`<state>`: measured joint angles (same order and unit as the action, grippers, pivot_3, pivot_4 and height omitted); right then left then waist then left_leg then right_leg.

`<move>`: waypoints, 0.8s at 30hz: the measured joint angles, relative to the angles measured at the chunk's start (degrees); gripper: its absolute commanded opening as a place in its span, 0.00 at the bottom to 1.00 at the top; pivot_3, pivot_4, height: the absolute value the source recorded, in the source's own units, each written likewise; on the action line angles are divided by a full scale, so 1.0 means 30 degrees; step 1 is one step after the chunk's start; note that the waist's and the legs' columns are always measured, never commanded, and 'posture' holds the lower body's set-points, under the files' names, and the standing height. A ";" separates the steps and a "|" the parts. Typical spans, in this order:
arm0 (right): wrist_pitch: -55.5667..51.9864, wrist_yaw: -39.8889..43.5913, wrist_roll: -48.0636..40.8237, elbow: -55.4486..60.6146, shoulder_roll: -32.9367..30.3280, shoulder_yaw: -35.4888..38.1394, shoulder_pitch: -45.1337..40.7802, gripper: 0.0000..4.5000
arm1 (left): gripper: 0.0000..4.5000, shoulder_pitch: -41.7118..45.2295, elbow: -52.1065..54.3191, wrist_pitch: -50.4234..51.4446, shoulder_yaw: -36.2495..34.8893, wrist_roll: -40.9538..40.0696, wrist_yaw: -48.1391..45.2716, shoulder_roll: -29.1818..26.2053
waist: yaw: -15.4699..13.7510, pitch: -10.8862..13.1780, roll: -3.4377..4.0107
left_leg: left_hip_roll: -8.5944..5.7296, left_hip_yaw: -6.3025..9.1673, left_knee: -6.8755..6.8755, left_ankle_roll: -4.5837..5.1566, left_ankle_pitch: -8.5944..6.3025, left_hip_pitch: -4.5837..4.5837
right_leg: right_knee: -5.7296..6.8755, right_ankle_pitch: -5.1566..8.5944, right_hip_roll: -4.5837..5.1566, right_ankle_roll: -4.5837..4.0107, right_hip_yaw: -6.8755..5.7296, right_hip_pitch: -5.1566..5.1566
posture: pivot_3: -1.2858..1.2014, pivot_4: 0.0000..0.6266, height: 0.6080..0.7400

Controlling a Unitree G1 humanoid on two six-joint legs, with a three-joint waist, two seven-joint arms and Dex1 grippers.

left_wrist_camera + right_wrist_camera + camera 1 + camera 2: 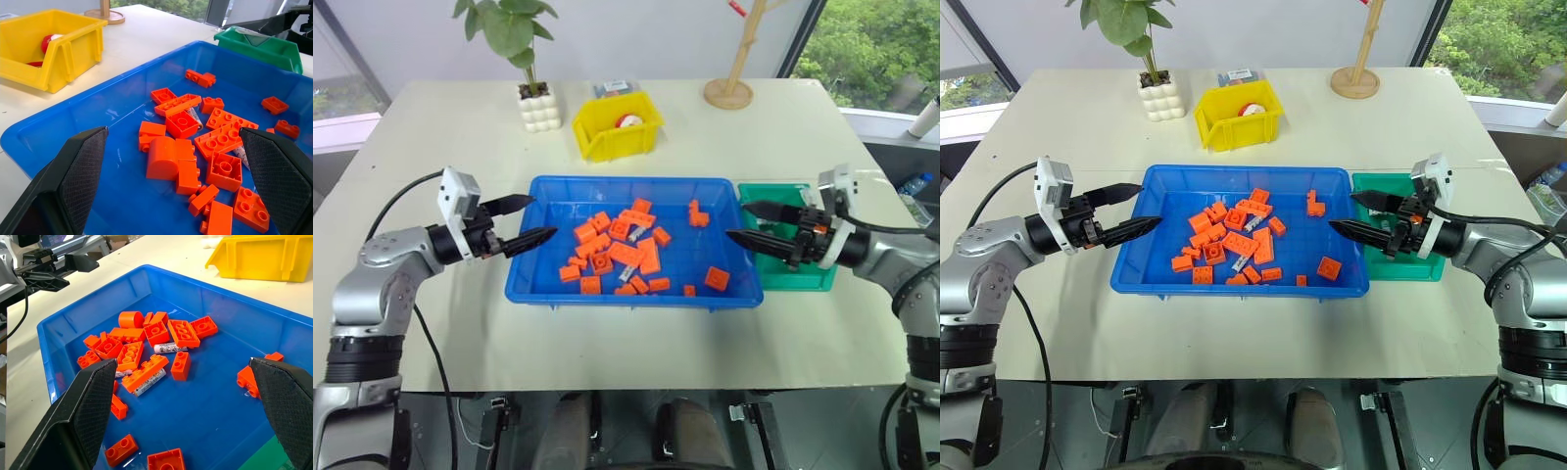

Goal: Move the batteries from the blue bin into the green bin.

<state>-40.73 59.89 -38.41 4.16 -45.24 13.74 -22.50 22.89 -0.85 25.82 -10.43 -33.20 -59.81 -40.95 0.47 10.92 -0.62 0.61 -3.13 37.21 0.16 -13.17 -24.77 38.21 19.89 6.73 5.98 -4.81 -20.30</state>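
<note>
The blue bin [548, 227] lies at the table's middle, strewn with orange bricks [644, 257]. Small silvery batteries lie among them: one [170, 348] beside the bricks, another [149, 377] half under a long brick, and one [194, 116] shows between bricks in the left wrist view. The green bin [800, 279] sits against the blue bin's right side. My left gripper [544, 216] hovers open at the blue bin's left rim, pointing inward, holding nothing. My right gripper [735, 220] hovers open over the seam between the two bins, also with nothing in it.
A yellow bin [617, 122] holding a red-and-white object stands behind the blue bin. A potted plant [536, 103] is at the back left, a wooden stand [729, 90] at the back right. Bare tabletop [626, 343] runs in front of the bins.
</note>
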 measured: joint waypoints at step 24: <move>0.0206 -0.0883 0.3198 -0.2216 0.4466 -0.7045 -0.7196 0.99 | 1.00 -0.1711 0.2391 0.0963 -0.0983 -0.0774 0.0210 -0.0912 | 0.0012 0.0002 -0.0006 | -0.0012 0.0022 -0.0001 -0.0002 0.0001 -0.0013 | 0.0017 0.0000 0.0003 0.0000 0.0002 -0.0021 | 0.52 0.24 1.00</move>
<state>-40.11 57.23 -28.82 -2.49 -31.85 -7.39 -44.09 17.76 6.33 28.71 -13.38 -35.52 -59.18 -43.69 0.50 10.92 -0.64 0.58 -3.06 37.21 0.15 -13.17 -24.81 38.26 19.89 6.74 5.98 -4.81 -20.36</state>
